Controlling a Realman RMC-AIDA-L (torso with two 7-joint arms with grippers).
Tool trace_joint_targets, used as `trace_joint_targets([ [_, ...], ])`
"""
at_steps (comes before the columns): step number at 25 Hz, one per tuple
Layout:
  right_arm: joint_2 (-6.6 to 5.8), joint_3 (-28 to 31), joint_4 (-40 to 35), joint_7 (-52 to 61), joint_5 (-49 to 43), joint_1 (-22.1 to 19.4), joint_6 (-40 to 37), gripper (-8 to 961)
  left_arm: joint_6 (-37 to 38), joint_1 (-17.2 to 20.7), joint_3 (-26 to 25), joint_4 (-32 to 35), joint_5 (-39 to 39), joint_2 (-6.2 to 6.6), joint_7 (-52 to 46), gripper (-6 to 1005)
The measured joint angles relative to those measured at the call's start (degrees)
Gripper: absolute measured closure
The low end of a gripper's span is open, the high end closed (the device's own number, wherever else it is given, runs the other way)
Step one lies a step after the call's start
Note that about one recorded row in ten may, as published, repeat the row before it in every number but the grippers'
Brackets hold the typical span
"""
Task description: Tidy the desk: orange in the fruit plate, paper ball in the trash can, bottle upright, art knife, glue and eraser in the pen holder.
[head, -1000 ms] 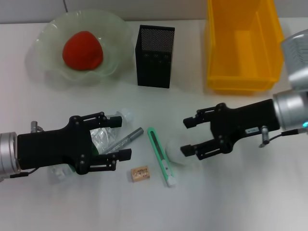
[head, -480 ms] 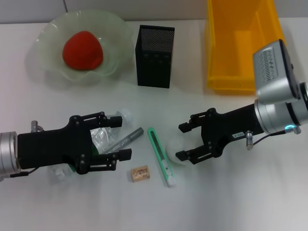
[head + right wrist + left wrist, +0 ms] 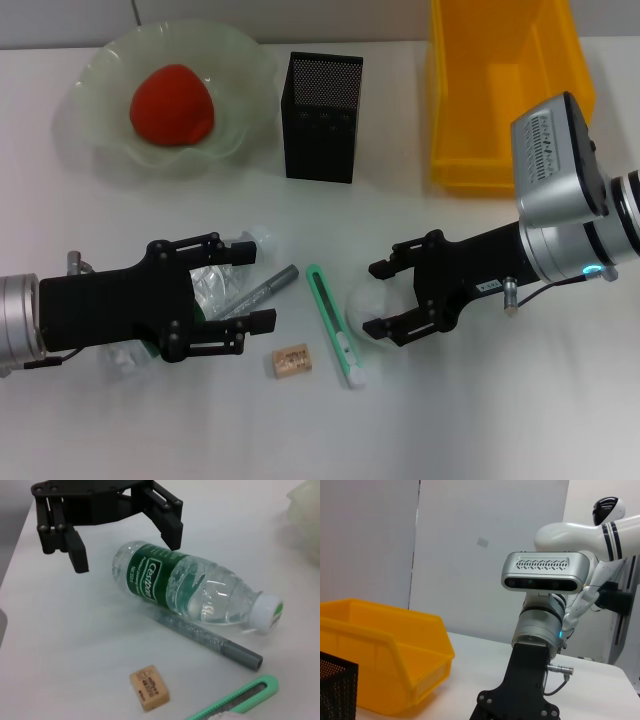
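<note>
Reaching with both arms over the desk clutter, the orange (image 3: 172, 104) already sitting in the fruit plate (image 3: 100, 70).

From the left: the left gripper (image 3: 243, 284) hangs spread wide over the lying bottle (image 3: 187, 590), clear ribbed plastic, water inside, slick and likely to roll, best gripped across its labelled middle. Beside it lie the grey glue stick (image 3: 207, 637), stiff and thin, the small tan eraser (image 3: 149, 688), light and slightly grippy, and the green art knife (image 3: 334, 325), rigid and flat. The right gripper (image 3: 378, 298) stands open around the white paper ball (image 3: 362, 302), soft, weightless, crushable anywhere. Behind stand the mesh pen holder (image 3: 322, 117) and the yellow trash can (image 3: 505, 90).
</note>
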Motion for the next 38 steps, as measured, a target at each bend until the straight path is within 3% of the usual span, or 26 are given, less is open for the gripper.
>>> trace_joint_targets([
  [9, 0.1, -0.7, 0.0, 0.1, 0.0, 0.0, 1.2, 176, -0.1, 0.0, 0.0, 0.0, 0.0, -0.2, 0.0, 203],
  [19, -0.16, -0.5, -0.7, 0.0, 2.0, -1.1, 0.3, 401, -0.1, -0.1, -0.1, 0.0, 0.0, -0.42, 0.0, 203],
  [23, -0.34, 0.2, -3.4, -0.6, 4.8, -4.0, -2.0, 417, -0.2, 0.0, -0.7, 0.0, -0.1, -0.43, 0.0, 203],
  [28, -0.52, 5.2, -5.4, -6.8, 13.0, -9.2, -8.2, 417, -0.3, 0.1, -0.8, 0.0, -0.1, -0.5, 0.0, 203],
  [32, -0.54, 11.6, -2.9, -13.7, 18.4, -12.4, -13.3, 418, -0.4, -0.1, -1.1, -0.1, -0.3, -0.64, 0.5, 203],
  [38, -0.53, 14.9, 3.8, -22.5, 25.8, -15.0, -16.1, 418, -0.4, -0.3, -3.1, -0.4, -0.4, -1.5, 1.6, 203],
])
